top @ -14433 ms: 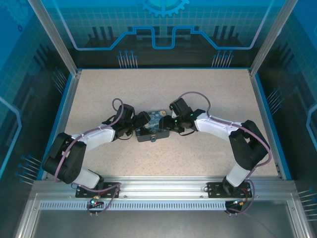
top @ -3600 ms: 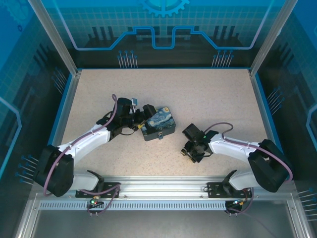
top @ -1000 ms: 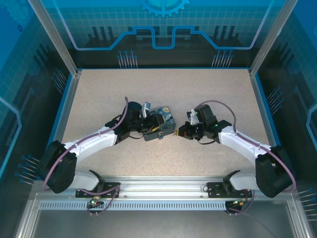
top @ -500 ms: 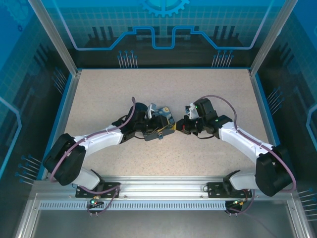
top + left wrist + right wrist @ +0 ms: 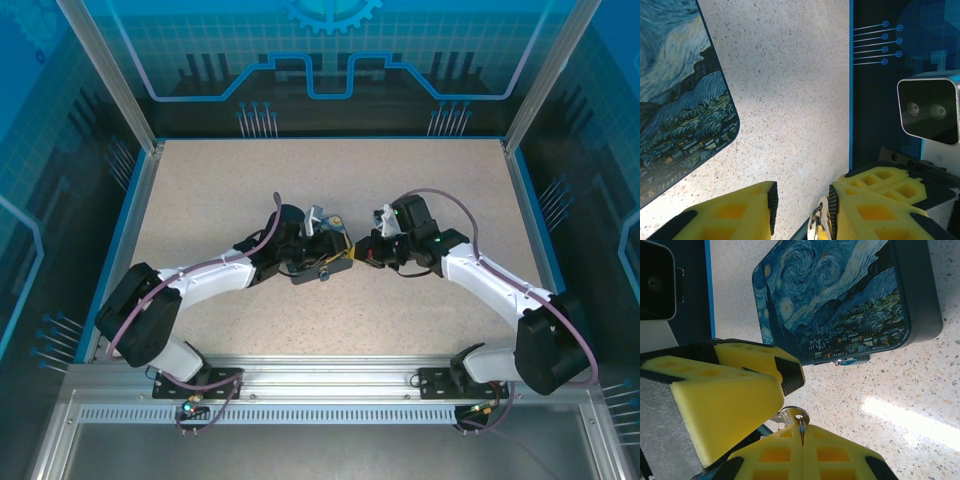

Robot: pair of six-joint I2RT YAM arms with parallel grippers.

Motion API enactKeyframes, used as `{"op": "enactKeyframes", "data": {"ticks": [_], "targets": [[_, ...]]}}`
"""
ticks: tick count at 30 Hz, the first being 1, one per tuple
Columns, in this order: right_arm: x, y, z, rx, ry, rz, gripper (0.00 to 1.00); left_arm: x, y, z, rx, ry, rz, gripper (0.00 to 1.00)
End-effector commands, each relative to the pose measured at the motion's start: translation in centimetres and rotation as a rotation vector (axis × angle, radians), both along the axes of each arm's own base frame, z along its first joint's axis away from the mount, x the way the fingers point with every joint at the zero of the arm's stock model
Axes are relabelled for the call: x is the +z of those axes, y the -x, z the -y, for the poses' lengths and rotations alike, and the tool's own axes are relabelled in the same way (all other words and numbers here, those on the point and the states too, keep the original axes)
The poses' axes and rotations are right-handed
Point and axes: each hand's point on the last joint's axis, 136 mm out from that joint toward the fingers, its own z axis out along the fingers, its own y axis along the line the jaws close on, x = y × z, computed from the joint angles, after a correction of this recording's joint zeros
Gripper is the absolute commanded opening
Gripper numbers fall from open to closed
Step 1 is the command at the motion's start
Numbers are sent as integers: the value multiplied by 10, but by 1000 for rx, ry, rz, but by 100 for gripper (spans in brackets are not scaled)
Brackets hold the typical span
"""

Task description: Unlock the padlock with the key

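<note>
Tiny bluish-silver metal padlock (image 5: 852, 360) at the lower edge of the dark-blue painted-print box (image 5: 840, 305) on the speckled table (image 5: 900, 390). Close by, thin silvery key (image 5: 801, 432) pinched in the fully closed right gripper (image 5: 805, 429). Left gripper (image 5: 801, 194) part-open, clamping nothing, yellow fingers (image 5: 730, 215) flanking the metal ring (image 5: 816, 222).

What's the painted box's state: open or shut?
Shut: in the right wrist view the box has its lid flush on the base, the padlock at its front edge.
</note>
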Motion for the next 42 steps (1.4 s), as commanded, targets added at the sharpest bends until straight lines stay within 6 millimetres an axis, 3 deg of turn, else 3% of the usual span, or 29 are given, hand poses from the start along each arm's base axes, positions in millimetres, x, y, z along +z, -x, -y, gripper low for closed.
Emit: {"op": "enactKeyframes", "data": {"ticks": [1, 17, 21, 26, 30, 32, 36, 42], "targets": [[3, -4, 0, -5, -9, -21, 0, 13, 0, 11, -28, 34, 26, 34], [-4, -1, 3, -8, -1, -32, 0, 14, 0, 13, -32, 40, 25, 14], [-2, -1, 2, -3, -5, -27, 0, 14, 0, 14, -32, 41, 25, 0], [-4, 1, 13, -20, -5, -20, 0, 16, 0, 13, -32, 36, 30, 0], [-2, 3, 36, -69, -21, 3, 46, 23, 0, 12, -41, 22, 53, 0], [-1, 3, 49, -99, -35, 20, 58, 29, 0, 13, -59, 14, 72, 0], [7, -5, 66, -139, -100, 101, 64, 42, 1, 15, -108, -3, 117, 0], [38, -19, 71, -100, -203, 312, 62, 62, -2, 21, -230, 32, 173, 0]]}}
